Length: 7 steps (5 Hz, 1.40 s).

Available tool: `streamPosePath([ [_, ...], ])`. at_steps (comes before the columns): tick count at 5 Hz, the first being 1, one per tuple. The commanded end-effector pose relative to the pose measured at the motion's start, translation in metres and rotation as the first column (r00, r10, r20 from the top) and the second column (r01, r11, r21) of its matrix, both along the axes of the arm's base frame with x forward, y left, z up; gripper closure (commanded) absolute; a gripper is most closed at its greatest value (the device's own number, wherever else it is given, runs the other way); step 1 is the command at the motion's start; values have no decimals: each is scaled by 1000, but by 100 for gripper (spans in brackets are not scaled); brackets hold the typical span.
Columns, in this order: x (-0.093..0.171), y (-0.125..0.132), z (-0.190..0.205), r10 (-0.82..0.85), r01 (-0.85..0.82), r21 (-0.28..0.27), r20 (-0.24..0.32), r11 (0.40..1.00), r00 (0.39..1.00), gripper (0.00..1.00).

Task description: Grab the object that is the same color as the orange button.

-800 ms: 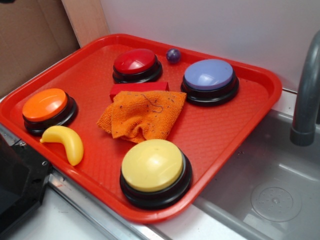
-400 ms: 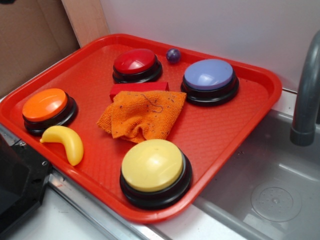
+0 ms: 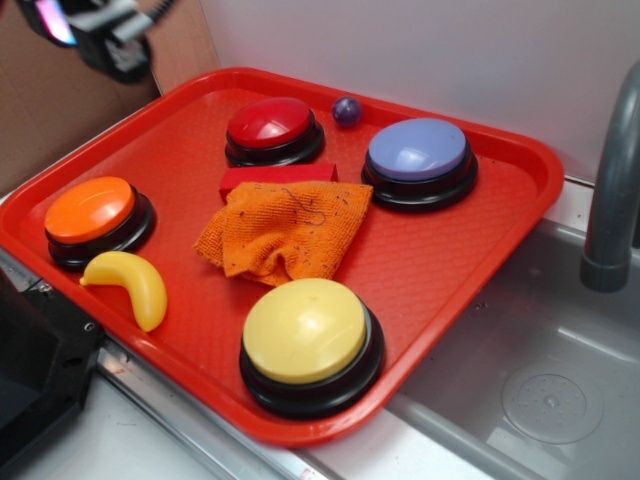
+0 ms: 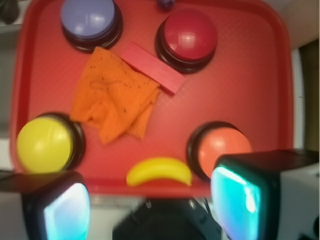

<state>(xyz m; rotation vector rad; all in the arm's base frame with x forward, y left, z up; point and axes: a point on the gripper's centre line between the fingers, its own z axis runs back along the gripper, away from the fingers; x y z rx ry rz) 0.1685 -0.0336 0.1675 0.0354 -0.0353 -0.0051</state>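
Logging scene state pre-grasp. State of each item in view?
orange cloth: crumpled on the tray, ungrasped
orange button: upright, not pressed on
yellow banana: lying flat by the orange button
red block: flat, cloth edge over it
gripper: open, above the tray's near edge, holding nothing

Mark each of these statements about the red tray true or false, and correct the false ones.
1. The orange cloth lies between the yellow button and the red block. True.
2. The banana sits beside the purple button. False: it lies next to the orange button.
3. The end effector is holding the cloth. False: it is open above the tray's near edge, well clear of the cloth.
4. A small dark ball rests near the tray's back rim. True.
5. There are five buttons on the tray. False: there are four.
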Motion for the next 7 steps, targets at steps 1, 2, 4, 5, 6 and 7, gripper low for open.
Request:
streamPosePath([
  [1, 43, -31, -74, 169, -169, 2, 43, 986, 985, 0],
  [2, 40, -42, -106, 287, -289, 27, 46, 957, 957, 0],
  [4, 55, -23, -151, 476, -477, 47, 18, 878, 879, 0],
  [5, 61, -10, -163, 541, -541, 31, 8, 840, 841, 2],
  [6, 62, -7, -163, 502, -502, -6, -5, 865, 865, 100],
  [7, 64, -6, -157, 464, -464, -14, 1, 886, 886, 100],
])
